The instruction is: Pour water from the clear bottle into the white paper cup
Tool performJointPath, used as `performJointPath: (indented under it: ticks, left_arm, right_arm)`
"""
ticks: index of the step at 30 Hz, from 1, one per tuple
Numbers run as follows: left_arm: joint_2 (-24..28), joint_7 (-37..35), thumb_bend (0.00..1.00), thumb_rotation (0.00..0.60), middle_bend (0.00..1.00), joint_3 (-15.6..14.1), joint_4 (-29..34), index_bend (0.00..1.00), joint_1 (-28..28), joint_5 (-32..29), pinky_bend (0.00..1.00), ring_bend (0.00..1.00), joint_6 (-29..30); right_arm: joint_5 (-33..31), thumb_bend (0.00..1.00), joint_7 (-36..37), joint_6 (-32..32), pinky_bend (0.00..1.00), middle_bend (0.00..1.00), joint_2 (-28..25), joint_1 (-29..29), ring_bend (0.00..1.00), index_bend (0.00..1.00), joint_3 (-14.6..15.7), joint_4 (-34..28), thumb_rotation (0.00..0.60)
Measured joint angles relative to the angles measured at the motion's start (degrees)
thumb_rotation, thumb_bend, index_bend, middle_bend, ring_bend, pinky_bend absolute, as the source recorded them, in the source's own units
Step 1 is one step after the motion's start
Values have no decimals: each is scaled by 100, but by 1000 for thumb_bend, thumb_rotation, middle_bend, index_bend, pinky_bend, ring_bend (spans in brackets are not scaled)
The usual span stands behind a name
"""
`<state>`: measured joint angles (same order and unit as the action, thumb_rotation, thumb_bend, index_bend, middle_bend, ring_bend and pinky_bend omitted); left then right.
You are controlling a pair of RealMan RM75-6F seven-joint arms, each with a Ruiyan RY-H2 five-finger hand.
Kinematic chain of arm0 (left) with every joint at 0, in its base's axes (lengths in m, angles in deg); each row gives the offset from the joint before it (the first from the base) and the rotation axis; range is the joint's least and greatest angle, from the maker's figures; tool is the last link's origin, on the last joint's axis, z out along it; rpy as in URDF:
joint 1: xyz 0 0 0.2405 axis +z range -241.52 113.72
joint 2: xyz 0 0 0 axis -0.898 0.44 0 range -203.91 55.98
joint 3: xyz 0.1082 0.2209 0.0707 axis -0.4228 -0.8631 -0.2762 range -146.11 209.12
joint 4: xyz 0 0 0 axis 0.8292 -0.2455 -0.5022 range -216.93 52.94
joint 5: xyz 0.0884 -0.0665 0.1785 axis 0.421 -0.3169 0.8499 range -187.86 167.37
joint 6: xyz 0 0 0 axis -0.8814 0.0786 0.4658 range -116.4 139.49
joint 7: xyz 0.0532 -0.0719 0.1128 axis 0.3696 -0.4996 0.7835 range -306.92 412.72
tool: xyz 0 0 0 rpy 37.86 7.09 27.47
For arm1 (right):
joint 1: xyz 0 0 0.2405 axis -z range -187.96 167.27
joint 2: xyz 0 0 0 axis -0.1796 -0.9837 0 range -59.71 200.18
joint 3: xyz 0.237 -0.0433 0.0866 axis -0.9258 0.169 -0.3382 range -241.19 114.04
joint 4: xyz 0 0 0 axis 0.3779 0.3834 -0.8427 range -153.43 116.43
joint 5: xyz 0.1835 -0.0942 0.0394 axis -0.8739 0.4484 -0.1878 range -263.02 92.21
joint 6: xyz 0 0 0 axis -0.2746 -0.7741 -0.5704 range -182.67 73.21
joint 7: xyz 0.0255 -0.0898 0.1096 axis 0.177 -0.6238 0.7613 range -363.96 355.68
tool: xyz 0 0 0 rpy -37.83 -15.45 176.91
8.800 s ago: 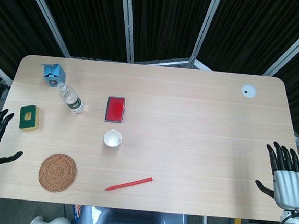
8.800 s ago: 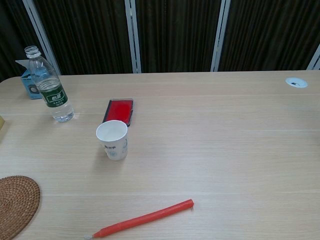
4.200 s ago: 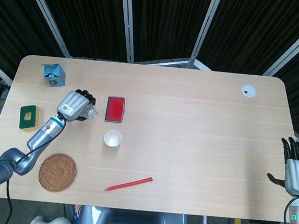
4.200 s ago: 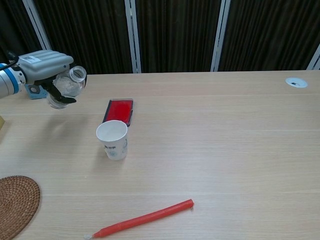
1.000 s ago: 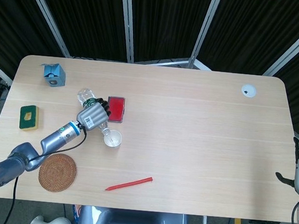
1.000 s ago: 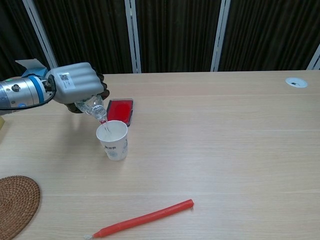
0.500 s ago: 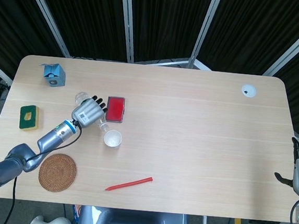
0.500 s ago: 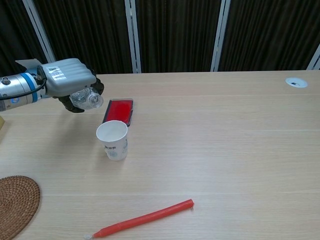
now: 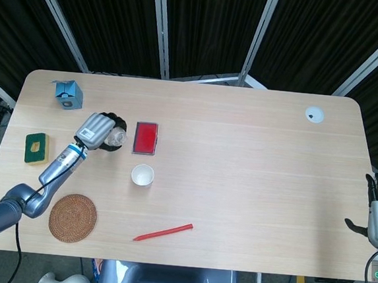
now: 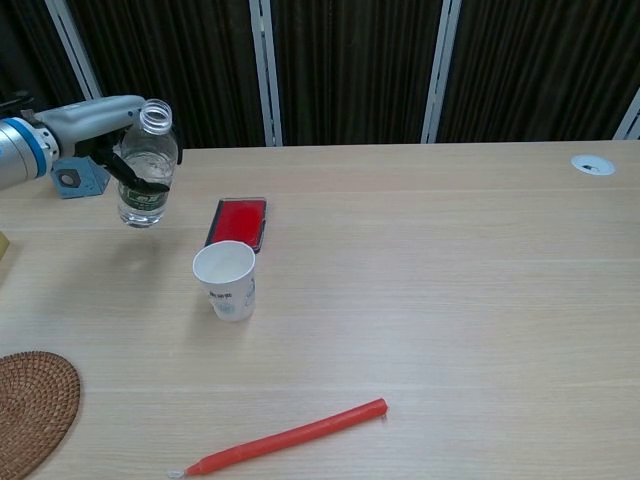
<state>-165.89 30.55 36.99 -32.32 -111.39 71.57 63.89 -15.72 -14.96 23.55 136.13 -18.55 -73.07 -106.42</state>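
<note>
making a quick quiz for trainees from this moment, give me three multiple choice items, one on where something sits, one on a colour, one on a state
1. Where is the red tray relative to the white paper cup?
A. just behind it, further from the robot
B. at the near table edge
C. on the woven coaster

2. What colour is the long stick near the front edge?
A. blue
B. red
C. green

3. How is the clear bottle now?
A. lying on the table
B. tipped over the cup
C. upright, held by the left hand

Answers:
1 A: the red tray lies beyond the white paper cup.
2 B: the stick is red.
3 C: the left hand holds the clear bottle upright, left of the cup.
</note>
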Motion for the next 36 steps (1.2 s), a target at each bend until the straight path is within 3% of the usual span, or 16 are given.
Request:
performJointPath:
  ticks: [11, 22, 25, 27, 30, 33, 36]
  left_arm:
    - [79, -2147, 603, 600, 557, 319, 27, 708, 234, -452, 407, 321, -563]
    - [-298, -3252, 569, 600, 543, 312, -660, 685, 285, -398, 401, 312, -952]
    - [-415, -3291, 443, 600, 477, 284, -851, 634, 278, -342, 375, 269, -962]
    - [-475, -3332, 287, 600, 349, 258, -937, 503, 275, -281, 317, 180, -943]
    - [-508, -3419, 131, 600, 202, 213, -992, 325, 283, -179, 218, 70, -839]
    - [-514, -3547, 38, 600, 142, 175, -1023, 226, 298, -95, 164, 26, -750]
    - [-489, -3686, 3, 600, 114, 123, -1038, 188, 316, -1, 141, 7, -678]
  right_arm:
    - [-19, 0, -88, -38, 0, 0, 48, -33, 0, 0, 11, 20, 600]
    - [-65, 0, -87, -70, 0, 0, 61, -38, 0, 0, 9, 61, 600]
    - [-67, 0, -89, -77, 0, 0, 63, -41, 0, 0, 11, 66, 600]
    - [-67, 0, -91, -79, 0, 0, 64, -42, 0, 0, 12, 68, 600]
    - [-70, 0, -90, -85, 0, 0, 61, -45, 0, 0, 12, 66, 600]
    - [-71, 0, -92, -87, 0, 0, 61, -46, 0, 0, 14, 68, 600]
    - [-66, 0, -90, -83, 0, 0, 60, -45, 0, 0, 16, 62, 600]
